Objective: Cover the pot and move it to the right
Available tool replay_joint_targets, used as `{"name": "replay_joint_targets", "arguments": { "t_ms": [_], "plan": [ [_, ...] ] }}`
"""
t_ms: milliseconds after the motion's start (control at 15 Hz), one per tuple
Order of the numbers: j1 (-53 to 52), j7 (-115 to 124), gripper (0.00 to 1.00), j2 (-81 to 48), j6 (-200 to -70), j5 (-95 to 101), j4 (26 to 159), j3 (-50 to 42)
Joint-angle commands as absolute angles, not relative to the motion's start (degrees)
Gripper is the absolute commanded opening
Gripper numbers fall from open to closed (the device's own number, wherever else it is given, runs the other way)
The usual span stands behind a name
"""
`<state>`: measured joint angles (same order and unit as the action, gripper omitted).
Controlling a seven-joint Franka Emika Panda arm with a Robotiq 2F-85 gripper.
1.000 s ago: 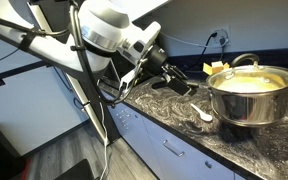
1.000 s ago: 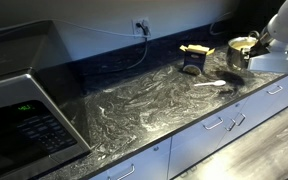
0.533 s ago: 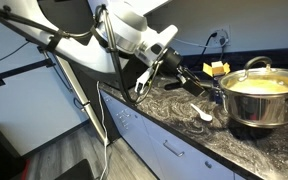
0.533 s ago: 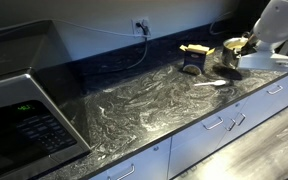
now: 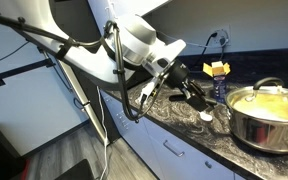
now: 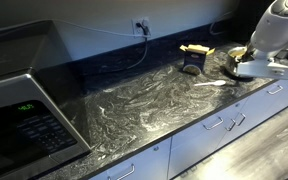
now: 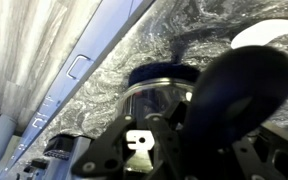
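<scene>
Wrist view: pot dead ahead and close; a dark blurred mass fills the right half; jaws not readable here
Pot [image 5: 264, 128]: on the bench [image 5: 189, 125] at the right end of an exterior view; glass lid [image 5: 267, 100] seated on its rim, handle arch up; cover step looks done
Tool [image 5: 199, 94]: low over the bench, pointing at the pot, blue box just beside its tip; it is nearly closed, gripping the pot's long handle
Changed: over the last second the pot has moved toward the right and lower edge of that view; the tool has advanced with it at about the same pace
Unchanged: white spoon [image 5: 206, 115] and yellow item [image 5: 217, 68] by the back wall sit where they were; so the shift is the pot's, not the camera's
Arm [image 6: 274, 30]: in an exterior view it hides most of the pot; no better read on contact from there
Meaning: reads as the move step in progress, lid riding along; the pot looks carried across the bench by its handle and lowered
Risk: a loose lid could walk off a carried pot; box and spoon lie in the tool's lane and may get knocked
Left: more travel to the right, then a clean retreat without disturbing the lid
</scene>
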<state>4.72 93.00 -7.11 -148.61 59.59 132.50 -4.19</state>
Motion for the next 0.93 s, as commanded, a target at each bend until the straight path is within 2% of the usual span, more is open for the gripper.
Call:
{"name": "replay_joint_targets", "arguments": {
  "t_ms": [0, 867],
  "plan": [
    [4.64, 97.42, 0.03, -7.34, -147.06, 60.29, 130.69, -6.58],
    [4.57, 104.28, 0.03, -13.54, -147.97, 59.27, 123.77, -9.35]
  ]
}}
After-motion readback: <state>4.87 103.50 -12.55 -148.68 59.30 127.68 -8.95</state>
